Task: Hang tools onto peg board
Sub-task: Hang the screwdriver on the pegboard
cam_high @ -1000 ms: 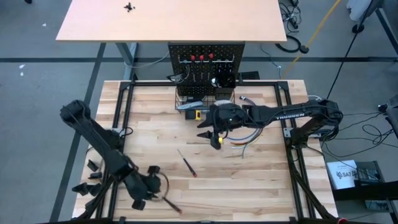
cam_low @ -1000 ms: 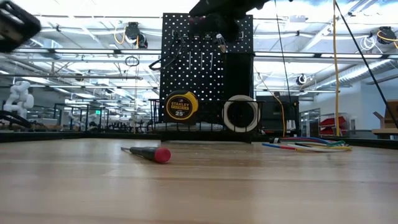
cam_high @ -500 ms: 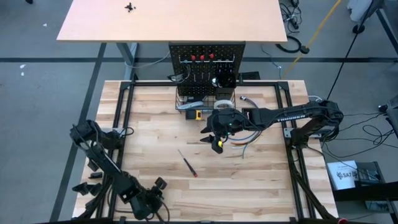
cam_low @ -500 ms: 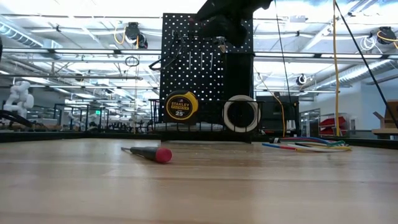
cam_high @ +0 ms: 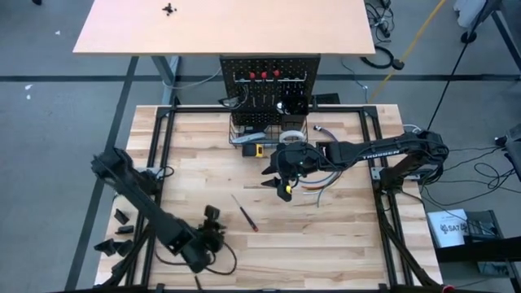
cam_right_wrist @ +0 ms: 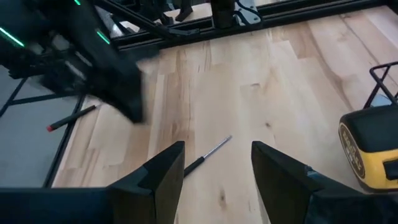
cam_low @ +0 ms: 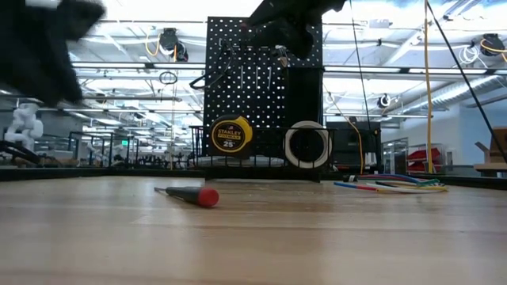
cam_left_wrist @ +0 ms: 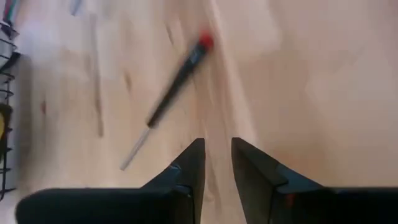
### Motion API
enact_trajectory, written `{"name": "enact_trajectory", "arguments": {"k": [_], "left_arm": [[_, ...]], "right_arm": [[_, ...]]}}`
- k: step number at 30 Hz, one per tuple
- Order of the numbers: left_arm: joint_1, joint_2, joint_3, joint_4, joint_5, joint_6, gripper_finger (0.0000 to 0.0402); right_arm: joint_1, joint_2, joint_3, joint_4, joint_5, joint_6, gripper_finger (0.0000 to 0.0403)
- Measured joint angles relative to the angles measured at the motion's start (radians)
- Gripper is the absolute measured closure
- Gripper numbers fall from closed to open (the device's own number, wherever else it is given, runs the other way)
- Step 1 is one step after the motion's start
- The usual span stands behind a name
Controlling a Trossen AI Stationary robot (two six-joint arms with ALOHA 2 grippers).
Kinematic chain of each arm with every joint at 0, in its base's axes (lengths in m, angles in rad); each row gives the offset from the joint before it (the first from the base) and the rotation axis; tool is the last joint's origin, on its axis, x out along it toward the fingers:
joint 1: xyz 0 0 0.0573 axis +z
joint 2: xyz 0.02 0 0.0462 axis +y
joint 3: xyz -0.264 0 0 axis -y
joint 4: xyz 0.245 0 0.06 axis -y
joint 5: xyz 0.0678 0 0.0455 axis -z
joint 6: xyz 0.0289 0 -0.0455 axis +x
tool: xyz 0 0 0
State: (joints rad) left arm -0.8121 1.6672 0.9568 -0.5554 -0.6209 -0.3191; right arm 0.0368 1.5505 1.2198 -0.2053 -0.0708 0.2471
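Your target, the slim red-capped black-handled screwdriver (cam_high: 244, 213), lies loose on the wooden desk (cam_high: 342, 236), about six o'clock from the upright black perforated peg board (cam_high: 269, 67). The left tool (cam_high: 212, 225), fingers narrow and empty, sits at its eight o'clock. Widen first, straddle the handle crosswise, then close. The right tool (cam_high: 275, 175) hangs half-open, empty, nearer the board.

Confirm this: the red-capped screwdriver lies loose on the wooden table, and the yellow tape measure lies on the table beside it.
Partly wrong. The screwdriver does lie loose on the wooden table, but the yellow tape measure is not beside it: the low view shows it against the front of the wire basket at the foot of the peg board, next to the white tape roll.
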Motion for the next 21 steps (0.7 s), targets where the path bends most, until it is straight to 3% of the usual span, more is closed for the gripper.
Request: {"name": "enact_trajectory", "arguments": {"k": [4, 7, 10, 13, 17, 21], "left_arm": [[-0.035, -0.12, 0.175, -0.272, 0.147, -0.254, 0.0322], [-0.101, -0.225, 0.272, -0.283, 0.15, -0.601, 0.0323], [-0.167, -0.283, 0.288, -0.28, 0.29, -1.035, 0.0323], [-0.292, -0.255, 0.285, -0.184, 0.397, -1.418, 0.0333], [-0.411, -0.139, 0.289, 0.058, 0.497, -1.576, 0.0388], [-0.471, 0.002, 0.283, 0.231, 0.52, -1.579, 0.0398]], "right_arm": [[0.008, 0.0, 0.0, -0.011, -0.003, 0.002, 0.0222], [0.021, 0.0, 0.0, -0.018, -0.003, -0.007, 0.0222], [0.041, 0.0, 0.0, -0.016, -0.006, -0.025, 0.0222], [0.049, 0.0, 0.0, 0.002, -0.006, -0.064, 0.0222], [0.071, 0.005, 0.0, 0.006, -0.006, -0.097, 0.0222], [0.106, 0.024, -0.001, 0.034, -0.013, -0.032, 0.0222]]}}
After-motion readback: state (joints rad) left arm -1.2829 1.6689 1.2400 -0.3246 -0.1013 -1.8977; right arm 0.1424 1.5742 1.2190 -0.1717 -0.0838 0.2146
